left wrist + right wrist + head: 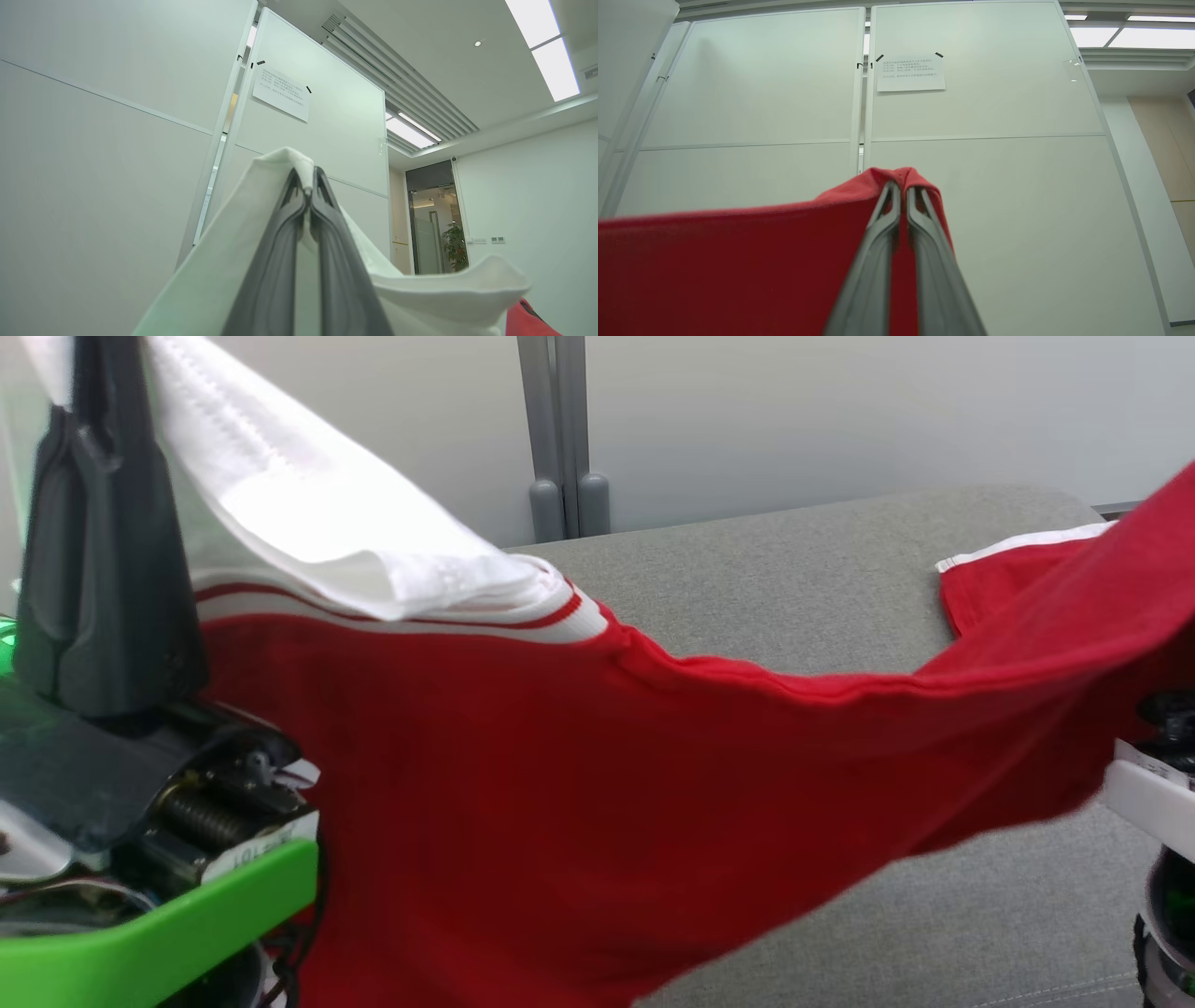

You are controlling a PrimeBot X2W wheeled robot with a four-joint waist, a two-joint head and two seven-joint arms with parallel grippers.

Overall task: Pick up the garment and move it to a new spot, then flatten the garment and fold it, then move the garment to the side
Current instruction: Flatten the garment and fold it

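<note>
Overhead, white wall panels (752,84) fill the background of both wrist views. Below them, in the head view, a grey fabric-covered table (794,579) spans the middle and right of the scene.

The garment (560,784), red with white parts, hangs stretched between the two claws, raised above the table. Its red body sags in a shallow curve from upper left to upper right. A white sleeve (308,504) rises toward the upper left, and a white collar with red stripes (523,621) sits just below it. A second red sleeve with a white cuff (1008,560) shows at the right, over the table; whether it touches the surface cannot be told.

The left claw (306,186) is fully closed, pinching the white sleeve fabric, which drapes over both fingertips. The right claw (901,186) is fully closed on a fold of the red fabric.

A paper notice (910,74) is taped to one wall panel.
</note>
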